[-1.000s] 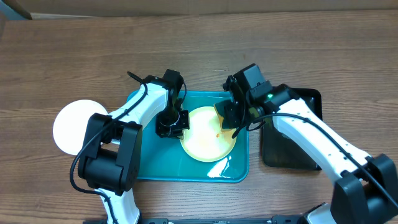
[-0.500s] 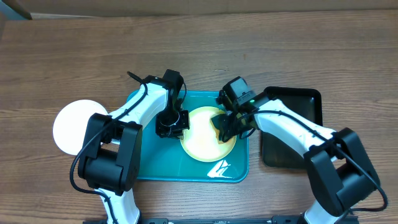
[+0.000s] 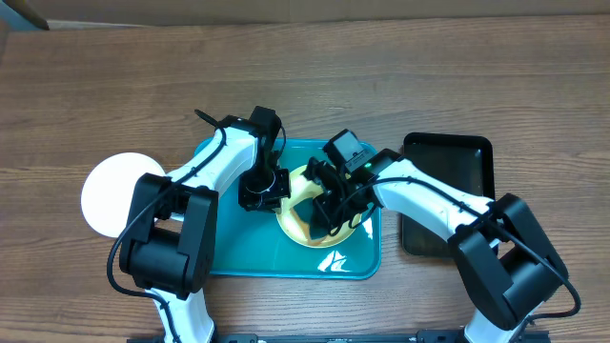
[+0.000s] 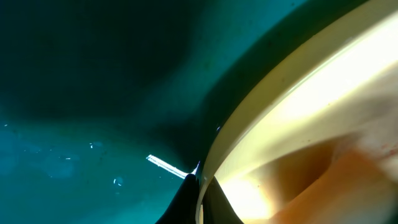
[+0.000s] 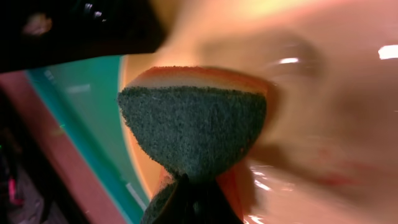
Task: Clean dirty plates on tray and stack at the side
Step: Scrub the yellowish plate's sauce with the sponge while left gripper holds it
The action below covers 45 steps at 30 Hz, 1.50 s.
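A pale yellow plate (image 3: 296, 191) lies on the teal tray (image 3: 229, 250), right of its middle. My left gripper (image 3: 264, 189) is shut on the plate's left rim; the left wrist view shows the rim (image 4: 261, 118) pinched between the fingertips (image 4: 199, 200) over the tray floor (image 4: 87, 93). My right gripper (image 3: 332, 208) is shut on a sponge (image 5: 194, 127) with a dark green scouring face and orange body, pressed on the plate's inner surface (image 5: 317, 99), which shows reddish smears. A white plate (image 3: 114, 195) rests on the table left of the tray.
A narrow black tray (image 3: 448, 200) lies right of the teal tray, under my right arm. Both arms cross over the teal tray. The wooden table extends behind and to both sides.
My right gripper has moved the sponge leftward and toward the front, from the plate's right rim onto its middle. The left gripper and plate have stayed put.
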{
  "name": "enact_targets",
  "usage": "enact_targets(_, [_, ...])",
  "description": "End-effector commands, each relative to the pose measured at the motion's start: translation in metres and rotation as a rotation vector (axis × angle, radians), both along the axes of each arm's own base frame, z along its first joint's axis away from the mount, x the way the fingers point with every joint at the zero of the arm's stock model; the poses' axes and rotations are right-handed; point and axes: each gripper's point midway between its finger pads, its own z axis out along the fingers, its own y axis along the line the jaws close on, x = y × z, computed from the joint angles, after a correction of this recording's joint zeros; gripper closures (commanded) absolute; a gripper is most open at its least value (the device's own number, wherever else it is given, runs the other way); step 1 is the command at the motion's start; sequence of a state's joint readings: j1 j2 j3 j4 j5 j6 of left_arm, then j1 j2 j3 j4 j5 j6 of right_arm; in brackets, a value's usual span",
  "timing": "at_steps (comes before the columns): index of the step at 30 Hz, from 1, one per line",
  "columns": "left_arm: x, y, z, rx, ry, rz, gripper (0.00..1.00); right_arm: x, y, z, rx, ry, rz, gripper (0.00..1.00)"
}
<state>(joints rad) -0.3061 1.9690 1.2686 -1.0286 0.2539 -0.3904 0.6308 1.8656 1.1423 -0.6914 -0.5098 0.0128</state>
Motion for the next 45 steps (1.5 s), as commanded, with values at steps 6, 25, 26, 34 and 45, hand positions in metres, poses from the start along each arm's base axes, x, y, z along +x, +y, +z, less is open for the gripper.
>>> enact_targets(6, [-0.002,0.004,-0.003,0.019,0.004,0.003,0.96,0.030,-0.021,0.008,-0.152,-0.048,-0.157,0.96])
enact_targets(25, [-0.001,0.004,-0.004,0.019,0.004,0.003,0.96,0.080,-0.070,0.007,-0.371,-0.210,-0.375,0.96])
enact_targets(26, [-0.001,0.004,-0.004,0.019,0.004,0.003,0.96,0.080,-0.070,0.007,-0.371,-0.209,-0.374,0.96])
enact_targets(34, [-0.002,0.004,-0.003,0.019,0.004,0.004,0.96,0.063,-0.058,-0.017,-0.339,-0.086,-0.331,0.96])
enact_targets(45, [-0.001,0.004,-0.004,0.020,0.004,0.007,0.96,0.001,0.008,-0.023,-0.190,0.059,-0.101,0.96])
